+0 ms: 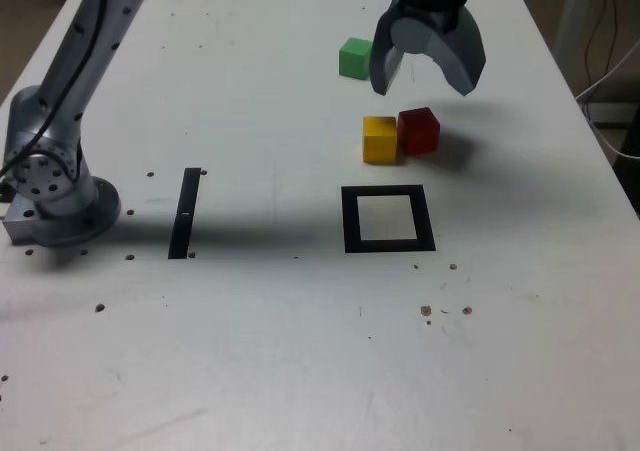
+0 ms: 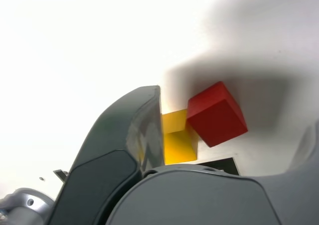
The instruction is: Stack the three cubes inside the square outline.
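Note:
A red cube [image 1: 419, 130] and a yellow cube [image 1: 379, 139] sit touching each other on the white table, just behind the square outline [image 1: 388, 219], whose pale centre holds nothing. Farther back lies a green cube [image 1: 354, 58]. My gripper [image 1: 424, 80] hangs open in the air above the red cube, with nothing between its jaws. The wrist view looks down between the jaws at the red cube [image 2: 217, 114], the yellow cube [image 2: 178, 142] and a corner of the square outline [image 2: 217, 163]. The green cube is out of the wrist view.
A narrow black strip [image 1: 185, 212] lies on the table [image 1: 250, 351] toward the exterior view's left, near the arm's grey base [image 1: 55, 186]. Small dark specks dot the table. A cable [image 1: 605, 61] hangs beyond the table's right edge.

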